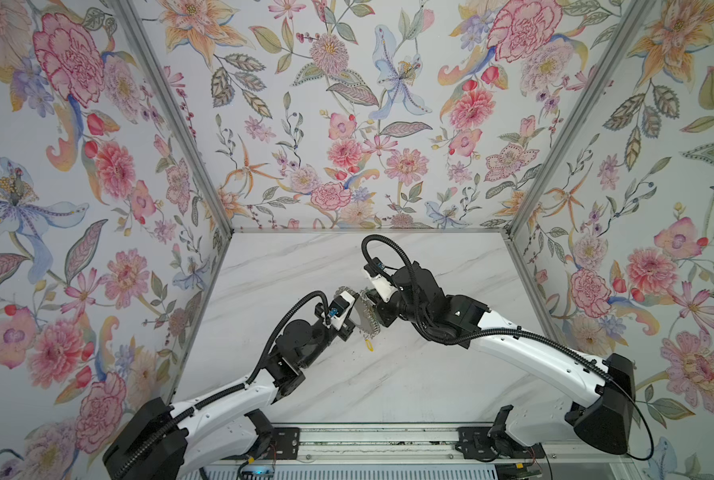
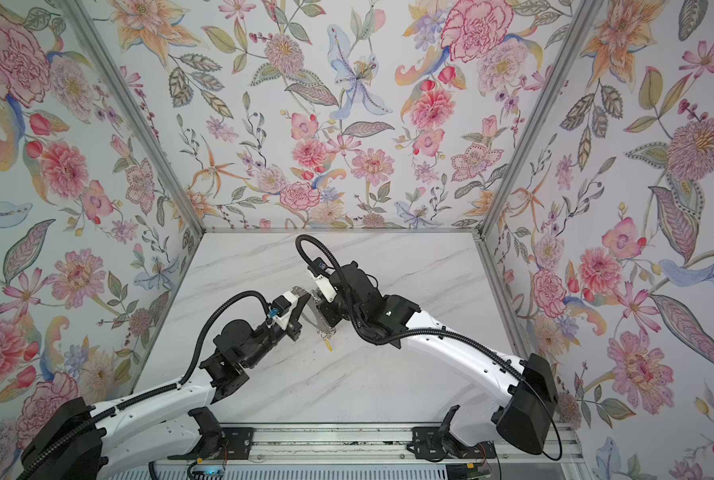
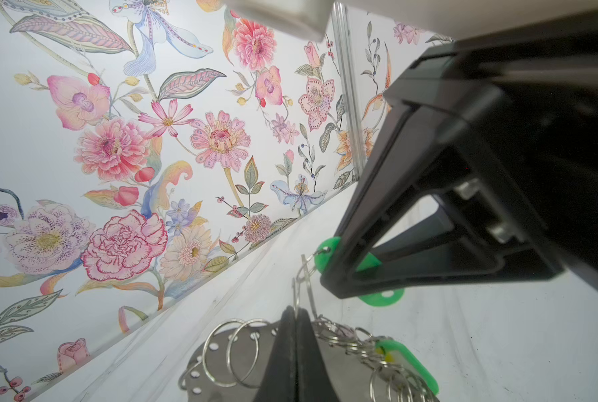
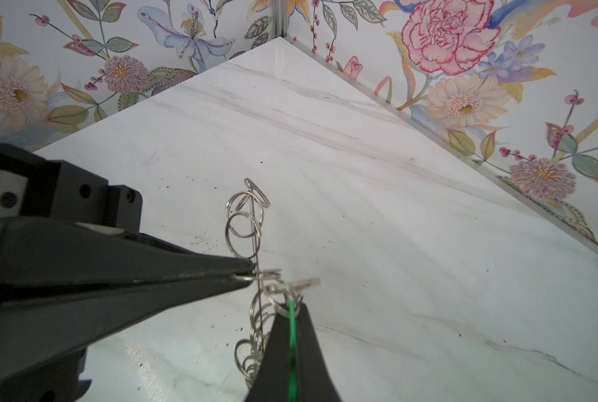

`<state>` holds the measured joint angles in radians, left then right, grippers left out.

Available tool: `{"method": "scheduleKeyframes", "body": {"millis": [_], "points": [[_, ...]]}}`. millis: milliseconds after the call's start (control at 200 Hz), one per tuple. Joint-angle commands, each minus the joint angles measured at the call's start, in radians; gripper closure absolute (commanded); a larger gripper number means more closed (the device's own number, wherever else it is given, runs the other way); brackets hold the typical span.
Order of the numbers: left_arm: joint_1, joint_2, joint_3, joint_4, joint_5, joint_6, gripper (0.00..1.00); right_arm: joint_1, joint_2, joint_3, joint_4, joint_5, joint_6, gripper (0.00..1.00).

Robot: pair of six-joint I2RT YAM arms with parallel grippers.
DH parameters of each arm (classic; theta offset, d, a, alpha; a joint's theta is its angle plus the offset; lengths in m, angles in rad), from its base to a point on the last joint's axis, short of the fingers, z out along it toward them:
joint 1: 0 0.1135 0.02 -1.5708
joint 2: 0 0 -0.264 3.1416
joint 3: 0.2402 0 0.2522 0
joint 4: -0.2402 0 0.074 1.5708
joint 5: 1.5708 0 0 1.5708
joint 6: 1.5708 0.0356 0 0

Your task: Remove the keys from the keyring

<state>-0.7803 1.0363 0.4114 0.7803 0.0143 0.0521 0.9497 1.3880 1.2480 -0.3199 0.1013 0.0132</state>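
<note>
Aloft over table [image 4: 360, 209], left gripper [image 4: 251, 275] pinches keyring [image 3: 217, 365] edge, right gripper [image 4: 291, 308] a key [image 3: 323, 251] tag.

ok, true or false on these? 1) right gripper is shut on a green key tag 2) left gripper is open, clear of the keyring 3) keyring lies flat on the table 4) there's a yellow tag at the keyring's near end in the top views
1) True. The right gripper pinches the green tag, seen edge-on between its fingers in the right wrist view.
2) False. The left gripper is shut on the edge of the keyring.
3) False. It stands on edge between the two grippers, apparently raised off the table.
4) True. The yellow tag shows there in both top views.
</note>
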Motion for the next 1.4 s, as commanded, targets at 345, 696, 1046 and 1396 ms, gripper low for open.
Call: {"method": "scheduleKeyframes", "body": {"millis": [345,696,1046,1396], "points": [[0.022,-0.113,-0.005,0.086,0.034,-0.049,1.00,-0.070,0.053,-0.070,0.012,0.009,0.025,1.00],[0.078,-0.157,-0.026,0.153,0.120,-0.120,1.00,-0.166,0.047,-0.118,0.048,-0.156,0.071,1.00],[0.157,-0.172,-0.028,0.212,0.193,-0.191,1.00,-0.160,0.153,-0.074,-0.051,-0.383,0.010,1.00],[0.186,-0.173,0.000,0.251,0.248,-0.261,1.00,-0.207,0.206,-0.048,-0.046,-0.380,0.049,1.00]]}}
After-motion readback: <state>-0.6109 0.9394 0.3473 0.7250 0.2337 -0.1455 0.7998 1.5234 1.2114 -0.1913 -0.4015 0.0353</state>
